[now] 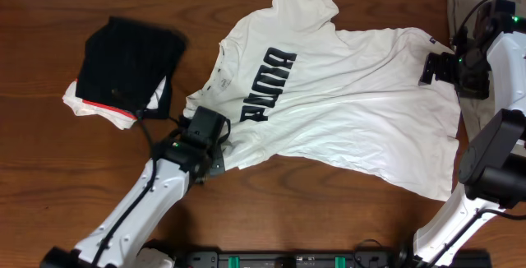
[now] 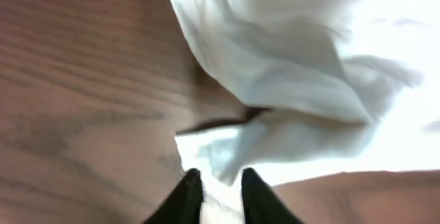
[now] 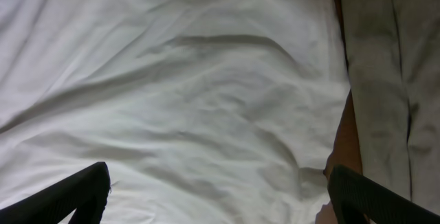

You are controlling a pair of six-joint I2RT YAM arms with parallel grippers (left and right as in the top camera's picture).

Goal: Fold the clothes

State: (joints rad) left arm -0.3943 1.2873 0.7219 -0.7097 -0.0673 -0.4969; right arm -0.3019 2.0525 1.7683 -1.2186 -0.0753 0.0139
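Observation:
The white T-shirt (image 1: 345, 95) lies spread across the table's middle, its black block lettering (image 1: 267, 83) facing up and a small black tag (image 1: 431, 39) at the right hem. My left gripper (image 1: 220, 146) is at the shirt's lower-left sleeve. In the left wrist view its fingers (image 2: 220, 183) stand close together with a strip of the white shirt (image 2: 289, 59) visible between them. My right gripper (image 1: 429, 69) hovers over the shirt's right edge. In the right wrist view it (image 3: 220, 189) is wide open above the wrinkled shirt (image 3: 192, 93), holding nothing.
A black folded garment with a red edge (image 1: 131, 54) rests on a white item (image 1: 90, 103) at the left. An olive-grey cloth (image 1: 464, 9) lies at the far right, beside the shirt's hem (image 3: 392, 80). Bare wooden table (image 1: 329, 219) shows along the front.

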